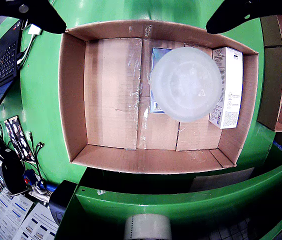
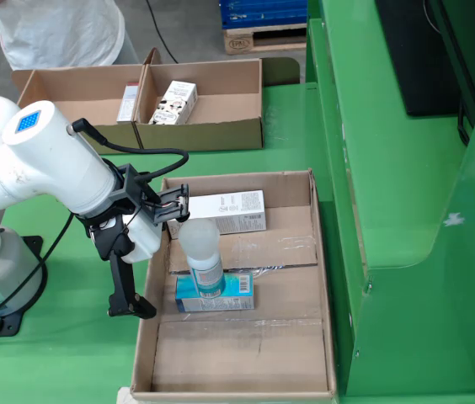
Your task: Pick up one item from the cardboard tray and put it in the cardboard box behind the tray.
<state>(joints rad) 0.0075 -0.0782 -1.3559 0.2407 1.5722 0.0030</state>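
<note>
Two boxes: lay in cardboard tray point(image 2: 322, 278) by bench's near edge.
Gripper: mine hovered open near frosted-top bottle at blue box point(image 2: 236, 296).

Even, bright overhead light fills both views. The gripper-mounted view bends strongly at its edges, curving the cardboard tray point(image 1: 76, 100) walls, and a pale translucent bottle top point(image 1: 186, 84) looms soft and out of focus. Tape on the tray floor shows mild glare. The fixed view is sharp, with soft shadows on the green table point(image 2: 69, 362).
</note>
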